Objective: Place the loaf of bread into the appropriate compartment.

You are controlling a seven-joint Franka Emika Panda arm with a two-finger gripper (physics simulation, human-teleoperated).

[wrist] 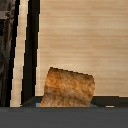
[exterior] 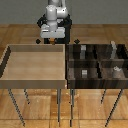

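My gripper [exterior: 51, 40] hangs above the far edge of the light tan tray, shut on the loaf of bread [exterior: 52, 39], which shows as a tiny orange-brown lump between the fingers. In the wrist view the loaf [wrist: 67, 89] fills the lower middle, close to the camera, with the tray floor far below it. The dark-brown four-cell bin [exterior: 69, 61] stands at the exterior view's right. Its front cell nearest the tray [exterior: 80, 76] holds a small pale grey cube [exterior: 85, 73]. The gripper is well left of and behind that cell.
The light tan undivided tray [exterior: 10, 60] stands at the exterior view's left, next to the bin. Taller grey boxes [exterior: 83, 50] [exterior: 114, 48] stand in the bin's back cells. A small pale object [exterior: 116, 69] sits in the front right cell. Both containers stand on thin legs.
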